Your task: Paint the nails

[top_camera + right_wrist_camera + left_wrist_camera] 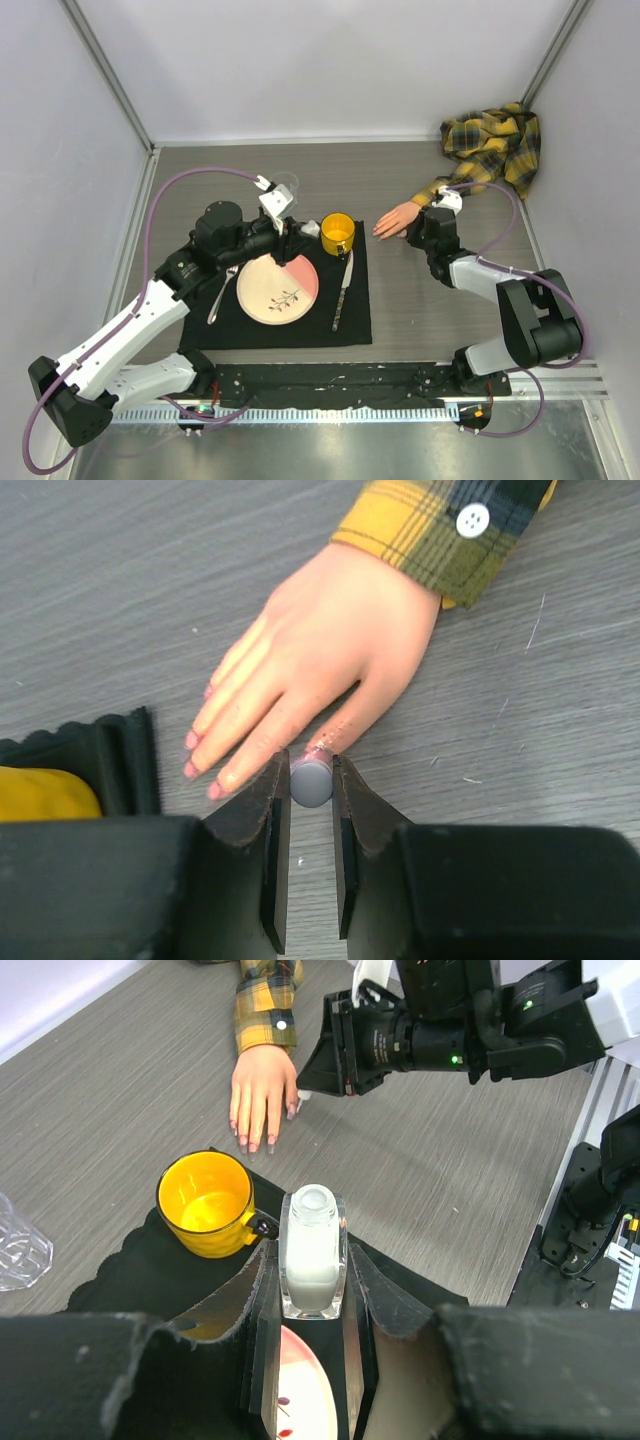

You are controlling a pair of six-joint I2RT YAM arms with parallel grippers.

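While right gripper (311, 792) pinches brush cap (311, 782) at thumb (352, 720), left gripper (312, 1265) clamps bottle (312, 1245); nails (190, 742) at nine o'clock appear coated.

Legend, all three views: I can read no text, label, brand, number or sign from my station; the bottle (313, 1250) shows a plain face with no print; the plate (262, 285) carries only a drawn sprig, no lettering.
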